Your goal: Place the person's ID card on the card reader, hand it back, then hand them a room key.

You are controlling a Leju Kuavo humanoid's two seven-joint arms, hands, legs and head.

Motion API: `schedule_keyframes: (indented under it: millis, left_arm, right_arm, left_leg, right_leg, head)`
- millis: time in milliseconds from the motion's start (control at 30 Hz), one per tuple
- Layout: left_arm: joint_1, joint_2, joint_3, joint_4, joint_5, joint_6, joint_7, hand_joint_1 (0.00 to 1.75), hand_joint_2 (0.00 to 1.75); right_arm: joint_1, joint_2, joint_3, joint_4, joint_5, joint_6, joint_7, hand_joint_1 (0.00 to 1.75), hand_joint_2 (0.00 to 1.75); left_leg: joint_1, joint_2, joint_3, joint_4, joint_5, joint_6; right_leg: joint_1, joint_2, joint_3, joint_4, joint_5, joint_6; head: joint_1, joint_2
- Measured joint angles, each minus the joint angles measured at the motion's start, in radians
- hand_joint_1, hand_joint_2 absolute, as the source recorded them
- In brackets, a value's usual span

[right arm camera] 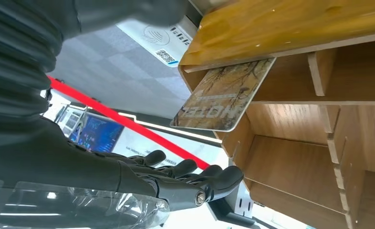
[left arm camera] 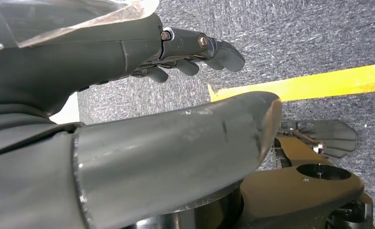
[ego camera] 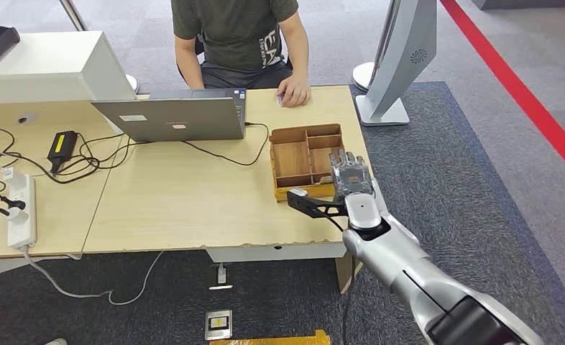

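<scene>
A wooden tray (ego camera: 305, 131) with several compartments stands on the table's right side. My right hand (ego camera: 350, 176) hovers over its near right corner, fingers stretched out and apart, holding nothing. In the right wrist view a printed hotel key card (right arm camera: 223, 95) leans in a compartment of the tray (right arm camera: 290, 143), a short gap from my fingertips (right arm camera: 223, 177). The person (ego camera: 236, 36) sits across the table, one hand (ego camera: 294, 93) resting on the tabletop beside a small pale card (ego camera: 280, 100). My left hand (left arm camera: 190, 52) hangs over grey carpet, holding nothing.
An open laptop (ego camera: 175, 118) sits mid-table with its cable looping back left toward the adapter. A power strip (ego camera: 21, 208), adapter (ego camera: 62, 144) and tangled wires lie at the left. A grey stand (ego camera: 398, 57) rises beyond the table's right end. A white device (right arm camera: 159, 40) bears a QR code.
</scene>
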Motion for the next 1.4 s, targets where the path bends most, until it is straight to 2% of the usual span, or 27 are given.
schedule_keyframes:
  millis: [267,1167,1400]
  left_arm:
    - [0.000,0.001,0.000,0.000,-0.006,-0.009,0.002,0.00,0.00]
    - [0.000,0.003,-0.007,0.000,-0.020,-0.030,0.014,0.00,0.00]
    - [0.000,0.005,-0.014,0.000,-0.031,-0.033,0.014,0.00,0.00]
  right_arm:
    - [0.007,-0.004,-0.017,-0.001,-0.046,-0.038,-0.047,1.75,1.75]
    - [0.039,-0.009,-0.046,-0.023,-0.051,-0.053,-0.047,1.75,1.75]
    - [0.011,-0.024,-0.054,-0.089,-0.029,-0.064,-0.045,1.75,1.75]
  left_leg:
    - [0.000,0.000,0.000,0.000,0.000,0.000]
    - [0.000,0.000,0.000,0.000,0.000,-0.001]
    - [0.000,0.000,0.000,0.000,0.000,-0.001]
  right_leg:
    - [0.000,0.000,0.000,0.000,0.000,0.000]
    - [0.000,0.000,0.000,0.000,0.000,0.000]
    - [0.000,0.000,0.000,0.000,0.000,0.000]
  head:
    - [0.000,0.000]
    - [0.000,0.000]
    - [0.000,0.000]
